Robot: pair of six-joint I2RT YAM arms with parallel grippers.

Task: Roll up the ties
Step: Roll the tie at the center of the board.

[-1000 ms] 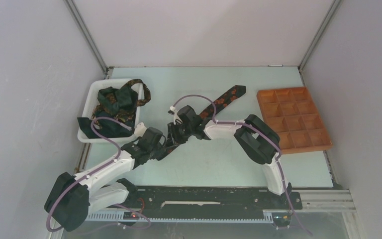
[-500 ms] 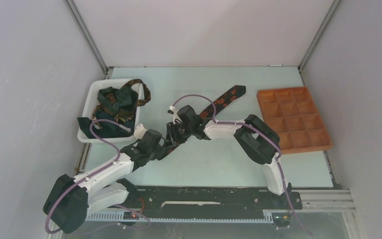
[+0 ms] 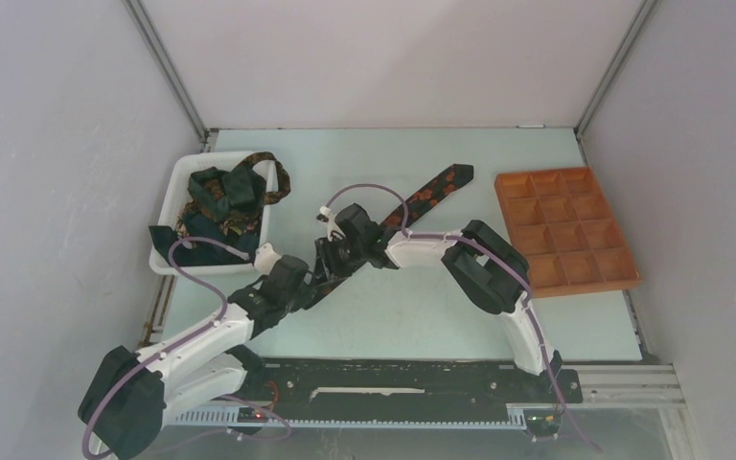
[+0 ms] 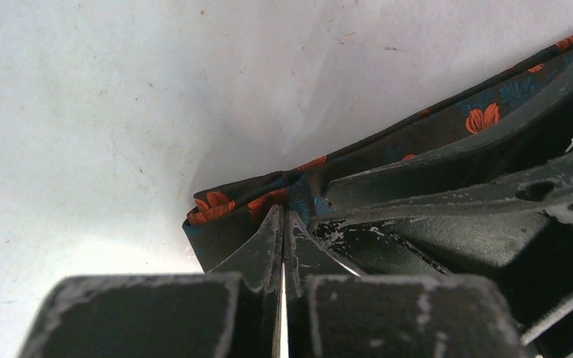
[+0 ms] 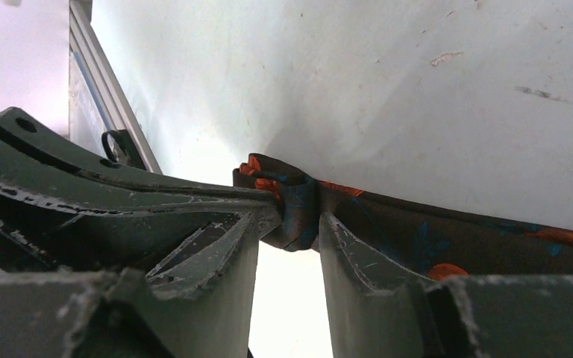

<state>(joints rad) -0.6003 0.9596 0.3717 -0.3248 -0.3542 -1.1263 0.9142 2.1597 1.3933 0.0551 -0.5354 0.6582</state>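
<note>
pale green bench [image 3: 393,316] fills the floor of a grey-walled booth, and your left arm [image 3: 211,331] and right arm [image 3: 422,247] meet near its middle. the floral tie [image 3: 431,190], dark with orange-red flowers, lies flat on a diagonal. its pointed wide end sits at the far side, near the orange tray [image 3: 589,287] but apart from it, and the strip runs back toward you to where both sets of jaws converge.

your left jaws are together, tips pressed tight. from the left wrist they seem to pinch the folded near end of the floral tie [image 4: 224,216], where the cloth puckers at the tips.

your right jaws stand partly apart with that same folded end between them. in the right wrist view the fold of the floral tie [image 5: 298,212] lies between the fingers [image 5: 358,253], with a gap to the left one, and the left jaws reach in from the side to meet it.

on your left, a white bin [image 3: 168,268] sits by the bench's edge and holds a heap of other ties [image 3: 216,196], green and brown, with one looped over its far rim.
</note>
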